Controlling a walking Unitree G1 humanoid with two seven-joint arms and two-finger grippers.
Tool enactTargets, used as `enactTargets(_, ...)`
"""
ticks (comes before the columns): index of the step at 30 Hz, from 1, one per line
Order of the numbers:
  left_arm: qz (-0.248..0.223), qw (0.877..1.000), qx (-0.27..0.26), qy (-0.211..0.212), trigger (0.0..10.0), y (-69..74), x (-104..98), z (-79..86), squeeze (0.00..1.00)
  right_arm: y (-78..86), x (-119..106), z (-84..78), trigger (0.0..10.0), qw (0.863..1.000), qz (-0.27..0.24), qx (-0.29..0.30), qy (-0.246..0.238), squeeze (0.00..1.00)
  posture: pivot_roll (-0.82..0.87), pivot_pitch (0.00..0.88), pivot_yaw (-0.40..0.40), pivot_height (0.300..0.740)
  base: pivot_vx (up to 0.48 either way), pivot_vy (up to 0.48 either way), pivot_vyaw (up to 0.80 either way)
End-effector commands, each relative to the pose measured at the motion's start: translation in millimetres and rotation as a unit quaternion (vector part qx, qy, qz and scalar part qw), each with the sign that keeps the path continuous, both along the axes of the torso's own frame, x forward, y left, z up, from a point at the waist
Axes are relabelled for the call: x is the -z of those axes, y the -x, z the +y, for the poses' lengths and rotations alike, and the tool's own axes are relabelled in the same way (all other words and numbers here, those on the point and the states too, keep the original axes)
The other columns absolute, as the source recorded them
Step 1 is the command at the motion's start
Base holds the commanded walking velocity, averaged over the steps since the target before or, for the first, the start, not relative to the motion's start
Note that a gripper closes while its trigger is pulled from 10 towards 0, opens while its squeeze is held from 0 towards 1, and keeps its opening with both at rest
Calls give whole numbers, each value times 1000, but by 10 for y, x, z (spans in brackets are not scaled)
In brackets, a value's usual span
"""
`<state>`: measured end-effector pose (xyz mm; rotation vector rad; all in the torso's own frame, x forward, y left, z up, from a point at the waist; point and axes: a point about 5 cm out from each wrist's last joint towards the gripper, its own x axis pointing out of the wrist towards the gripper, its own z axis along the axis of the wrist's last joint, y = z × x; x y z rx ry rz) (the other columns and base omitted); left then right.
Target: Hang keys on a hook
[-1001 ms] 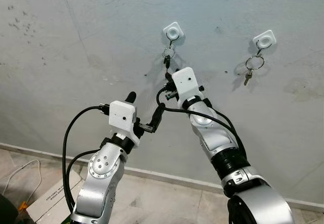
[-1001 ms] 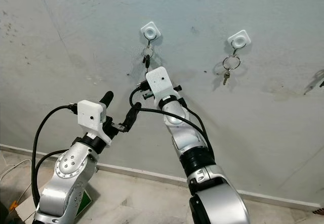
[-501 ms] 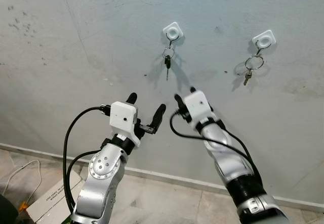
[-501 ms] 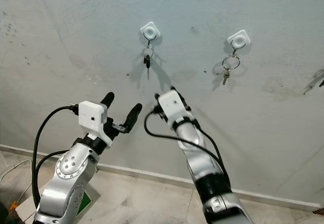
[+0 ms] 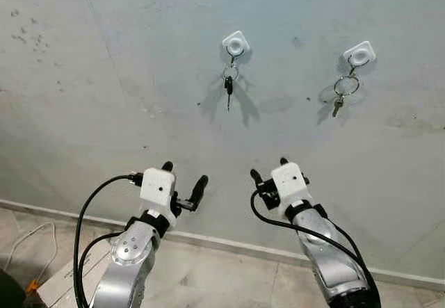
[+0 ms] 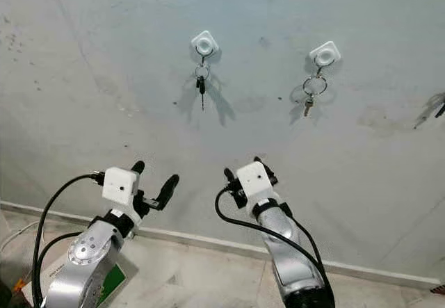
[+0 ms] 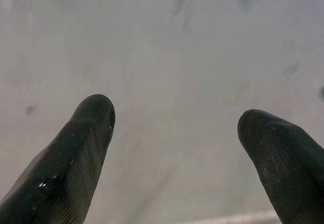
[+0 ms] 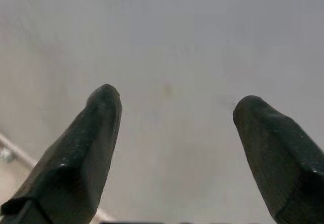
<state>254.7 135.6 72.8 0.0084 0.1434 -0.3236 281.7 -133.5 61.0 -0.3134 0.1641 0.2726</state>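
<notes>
Wall (image 5: 104, 78): bare grey plaster ahead of both arms.
Right gripper (image 5: 267, 170): your jaws stand wide and empty, low on the wall.
Left gripper (image 5: 184, 176): jaws wide, empty too.
Hooks: left hook (image 5: 236, 44) well above and between the jaws; right hook (image 5: 360, 53) beyond the right jaws.
Keys (image 5: 228, 85): hanging free from left hook; second set of keys (image 5: 339, 101) on right hook.
Progress: you can log the hang as apparently done.

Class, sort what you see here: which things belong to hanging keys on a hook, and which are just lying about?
Job: left hook with keys; right hook with keys; open right gripper.
Lying about: cardboard box, white cable.
</notes>
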Motion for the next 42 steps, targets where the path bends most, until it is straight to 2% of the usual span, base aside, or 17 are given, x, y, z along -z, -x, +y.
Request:
enactTargets(1,30,999,-14,-10,10000,46,159,99,0,55,118,-80,10000,1000,24,8,4,1000,43,0,98,740,0,0,0)
enactTargets(2,47,999,-21,-4,10000,57,219,129,0,96,224,-150,10000,999,48,25,2,1000,41,0,103,740,0,0,0)
enactTargets(4,50,998,-23,1,10000,57,229,140,0,110,255,-173,10000,998,55,31,0,1000,41,0,105,740,0,0,0)
enactTargets(7,77,997,-14,12,10000,45,300,157,0,128,326,-284,10000,992,84,77,-50,1000,45,0,113,740,0,0,0)
enactTargets(8,102,994,-14,27,10000,44,386,183,0,127,365,-331,10000,989,94,95,-63,1000,38,0,119,740,0,0,0)
enactTargets(10,113,993,-15,39,10000,44,424,194,0,131,388,-333,10000,988,100,97,-69,1000,38,0,120,740,0,0,0)
enactTargets(11,127,990,-24,64,10000,28,479,225,0,136,410,-303,10000,988,103,90,-69,741,35,0,121,740,0,0,0)
enactTargets(12,134,987,-33,81,10000,10,500,248,0,136,410,-266,10000,990,100,80,-62,0,34,0,122,740,0,0,0)
enactTargets(15,141,985,-39,95,10000,-13,520,270,0,132,412,-220,10000,992,96,65,-51,0,32,0,122,740,0,0,0)
enactTargets(19,142,985,-35,88,10000,-9,518,266,0,129,410,-211,10000,993,94,59,-49,0,31,0,120,740,0,0,0)
enactTargets(23,143,986,-33,84,10000,-21,526,267,0,122,409,-191,10000,994,90,48,-39,0,32,0,111,740,0,0,766)
enactTargets(32,122,991,-26,53,10000,-92,495,159,0,75,379,-221,10000,997,80,19,-10,0,18,0,52,740,0,0,800)
enactTargets(36,105,993,-45,22,10000,-117,450,171,0,54,380,-253,10000,996,82,21,-9,0,12,0,43,740,0,0,0)
enactTargets(39,74,996,-57,-2,10000,-131,364,178,0,29,369,-275,10000,997,78,22,0,0,15,0,32,740,0,0,0)
enactTargets(42,65,996,-66,-7,10000,-114,355,190,0,0,337,-290,10000,997,71,23,5,0,23,0,16,740,0,0,0)
